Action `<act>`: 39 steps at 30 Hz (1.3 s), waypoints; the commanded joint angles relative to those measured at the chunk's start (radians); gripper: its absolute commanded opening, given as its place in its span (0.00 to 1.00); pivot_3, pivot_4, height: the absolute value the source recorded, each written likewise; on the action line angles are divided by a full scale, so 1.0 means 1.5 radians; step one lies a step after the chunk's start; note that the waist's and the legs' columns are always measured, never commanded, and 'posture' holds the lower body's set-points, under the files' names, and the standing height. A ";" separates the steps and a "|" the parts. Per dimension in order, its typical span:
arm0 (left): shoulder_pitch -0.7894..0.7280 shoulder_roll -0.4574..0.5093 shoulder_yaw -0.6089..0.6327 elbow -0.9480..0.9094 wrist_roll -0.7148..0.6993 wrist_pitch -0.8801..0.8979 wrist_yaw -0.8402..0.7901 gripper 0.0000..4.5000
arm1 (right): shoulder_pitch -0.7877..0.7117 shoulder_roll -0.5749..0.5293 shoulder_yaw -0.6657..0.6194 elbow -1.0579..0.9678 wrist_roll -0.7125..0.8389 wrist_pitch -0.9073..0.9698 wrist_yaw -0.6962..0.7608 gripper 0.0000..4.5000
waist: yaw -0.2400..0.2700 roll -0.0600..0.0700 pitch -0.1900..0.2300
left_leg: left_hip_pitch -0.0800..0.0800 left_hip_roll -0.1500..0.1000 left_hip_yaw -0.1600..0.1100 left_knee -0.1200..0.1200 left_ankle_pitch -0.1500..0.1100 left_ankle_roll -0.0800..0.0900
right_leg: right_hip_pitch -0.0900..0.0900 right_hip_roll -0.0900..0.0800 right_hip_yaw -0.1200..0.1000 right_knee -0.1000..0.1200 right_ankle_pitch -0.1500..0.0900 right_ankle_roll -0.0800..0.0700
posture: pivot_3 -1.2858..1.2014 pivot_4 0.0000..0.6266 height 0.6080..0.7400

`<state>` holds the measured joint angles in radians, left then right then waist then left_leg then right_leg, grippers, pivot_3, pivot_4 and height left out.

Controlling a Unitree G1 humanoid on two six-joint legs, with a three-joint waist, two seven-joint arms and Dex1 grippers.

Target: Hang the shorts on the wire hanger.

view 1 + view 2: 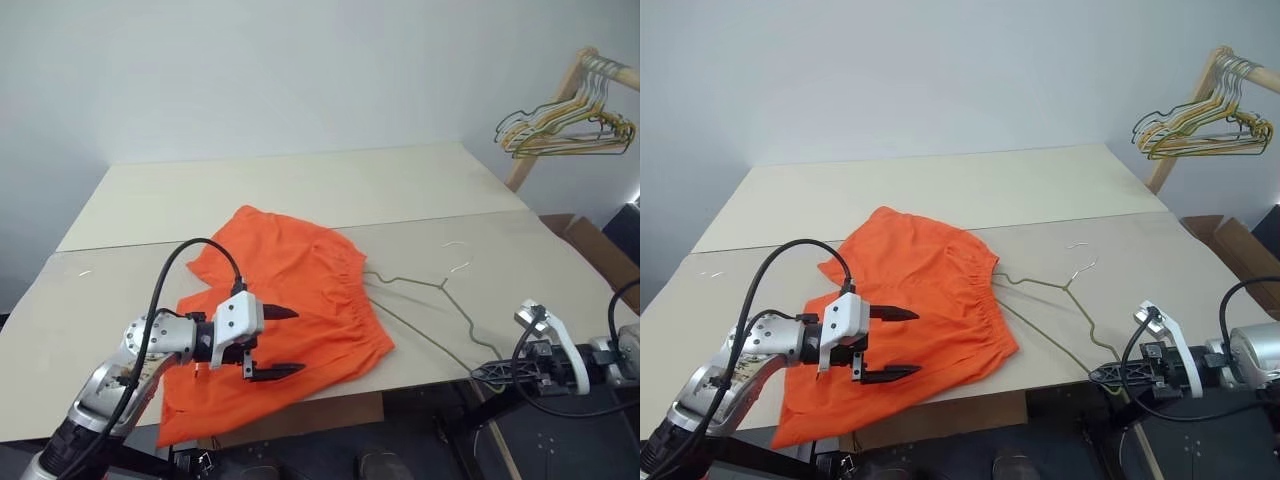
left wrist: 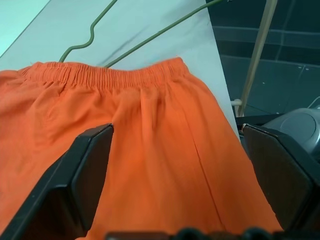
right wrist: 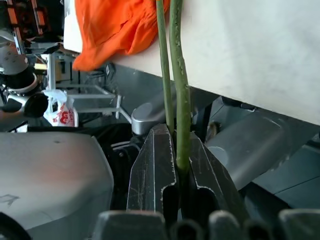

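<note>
Centrally on the pale table (image 1: 300, 190) lie the shorts (image 1: 290, 310), soft orange cloth with a gathered waistband, one leg drooping over the near edge. At three o'clock the thin wire hanger (image 1: 425, 300) lies flat, pinched by the right claw (image 3: 177, 165). The left claw (image 1: 272, 342) hovers spread above the cloth. Bunched hangers (image 1: 565, 125) hang at one o'clock.

wire hanger (image 1: 430, 300) partly under shorts (image 1: 290, 310)

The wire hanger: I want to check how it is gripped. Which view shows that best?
The right wrist view: the right hand is shut on the wire hanger, its wire pinched between the fingers. The eye views show part of the hanger's outline on the table, beside the shorts. The left wrist view shows only some of its wire.
</note>
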<state>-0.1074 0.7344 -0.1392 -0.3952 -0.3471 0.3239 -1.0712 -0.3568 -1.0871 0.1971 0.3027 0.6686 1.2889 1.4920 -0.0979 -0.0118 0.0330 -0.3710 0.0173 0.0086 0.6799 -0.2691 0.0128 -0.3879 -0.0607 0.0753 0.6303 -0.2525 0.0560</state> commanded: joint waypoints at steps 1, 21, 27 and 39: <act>-0.018 -0.005 -0.002 -0.002 0.008 -0.015 0.005 0.99 | -0.087 0.040 0.029 0.087 -0.036 0.006 -0.009 0.00 | 0.000 0.000 0.000 | 0.000 0.000 0.000 0.000 0.000 0.000 | 0.000 0.000 0.000 0.000 0.000 0.000 | 0.49 0.00 1.00; -0.005 -0.001 0.000 -0.005 0.024 -0.022 0.024 0.99 | -0.252 0.191 0.059 0.347 -0.094 -0.027 0.025 0.00 | 0.021 0.000 0.000 | 0.000 -0.001 -0.001 0.000 0.000 0.000 | 0.000 0.000 0.000 0.001 0.002 -0.003 | 0.50 0.00 1.00; -0.006 -0.004 -0.003 0.001 0.027 -0.025 0.026 0.99 | -0.275 0.219 0.010 0.405 -0.122 -0.061 -0.013 0.00 | 0.024 0.000 0.000 | 0.000 -0.001 -0.001 0.001 0.000 0.000 | 0.000 0.000 0.000 0.001 0.002 -0.003 | 0.50 0.00 1.00; -0.056 -0.016 0.040 0.034 0.037 -0.042 0.064 0.99 | -0.197 0.208 -0.101 0.161 -0.136 -0.233 -0.103 0.00 | 0.020 0.001 0.000 | 0.000 -0.001 -0.001 0.001 0.000 0.000 | 0.000 0.000 -0.001 0.002 0.002 -0.003 | 0.49 0.00 1.00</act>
<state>-0.1408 0.7093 -0.1442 -0.3599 -0.2964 0.2876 -1.0061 -0.6419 -0.7583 0.0943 0.6135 0.4541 0.9949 1.3473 -0.0675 -0.0110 0.0324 -0.3715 0.0165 0.0063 0.6808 -0.2691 0.0131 -0.3880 -0.0604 0.0742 0.6328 -0.2495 0.0515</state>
